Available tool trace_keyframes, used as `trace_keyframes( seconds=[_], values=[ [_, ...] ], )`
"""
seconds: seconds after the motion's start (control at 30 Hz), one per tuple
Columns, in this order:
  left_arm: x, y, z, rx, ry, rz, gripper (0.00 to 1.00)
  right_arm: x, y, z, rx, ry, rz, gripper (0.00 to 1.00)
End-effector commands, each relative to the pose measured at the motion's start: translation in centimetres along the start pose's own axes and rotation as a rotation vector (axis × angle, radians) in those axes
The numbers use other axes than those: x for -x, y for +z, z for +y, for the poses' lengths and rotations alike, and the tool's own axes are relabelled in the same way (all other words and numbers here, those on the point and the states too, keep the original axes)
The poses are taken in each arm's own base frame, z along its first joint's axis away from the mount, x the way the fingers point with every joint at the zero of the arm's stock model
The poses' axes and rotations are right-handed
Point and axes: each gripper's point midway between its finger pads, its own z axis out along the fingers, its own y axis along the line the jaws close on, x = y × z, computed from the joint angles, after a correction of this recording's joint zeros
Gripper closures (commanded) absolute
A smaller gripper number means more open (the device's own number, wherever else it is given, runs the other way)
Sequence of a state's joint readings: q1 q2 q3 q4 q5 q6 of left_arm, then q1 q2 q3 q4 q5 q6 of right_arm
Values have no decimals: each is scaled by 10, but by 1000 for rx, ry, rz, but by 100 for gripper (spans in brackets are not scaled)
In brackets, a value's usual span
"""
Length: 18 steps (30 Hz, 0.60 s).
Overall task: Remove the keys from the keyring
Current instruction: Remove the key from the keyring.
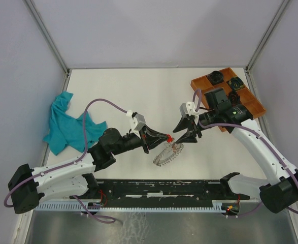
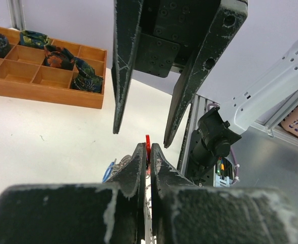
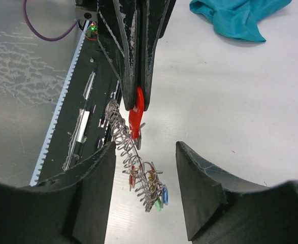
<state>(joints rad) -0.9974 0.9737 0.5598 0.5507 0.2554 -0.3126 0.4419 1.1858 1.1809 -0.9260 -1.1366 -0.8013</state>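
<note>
**Keyring (image 3: pixel 122 133) hangs under a pinched red key**

Nearest the arms' bases, a black rail (image 1: pixel 164 189) runs along the table's (image 1: pixel 138 86) front edge. Just beyond it is the coiled wire keyring, tilted, with its upper side drawn up toward the left gripper (image 2: pixel 149 150). That gripper is closed tight on the red-tagged key (image 3: pixel 135 116), and only the tag's lower end pokes out below the fingertips. The ring trails down from that key, carrying the other keys at its lower end: a blue tag (image 3: pixel 165 194), a green one (image 3: pixel 158 204) and a small red one (image 3: pixel 132 179). (Whether the ring's low end rests on the table is hard to tell.)

Facing it tip to tip is the right gripper (image 1: pixel 180 133), its jaws standing apart and holding nothing. The pinched key is just in front of the gap between them.

Farther back on the left lies a crumpled teal cloth (image 1: pixel 67 124). At the far right a wooden compartment tray (image 1: pixel 197 84) holds dark patterned items in several sections.
</note>
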Motion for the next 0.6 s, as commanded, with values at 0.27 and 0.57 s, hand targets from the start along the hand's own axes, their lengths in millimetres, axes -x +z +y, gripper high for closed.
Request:
trace_keyframes(
  seconds=[0.27,0.57],
  values=[
    [43,-1,-6,6,55,-144,97,-8,10,-1,15,-48,-19,57],
    [50,-4,-1,36,42,-181,97,-13,18,-4,16,-25,-19,61]
  ],
)
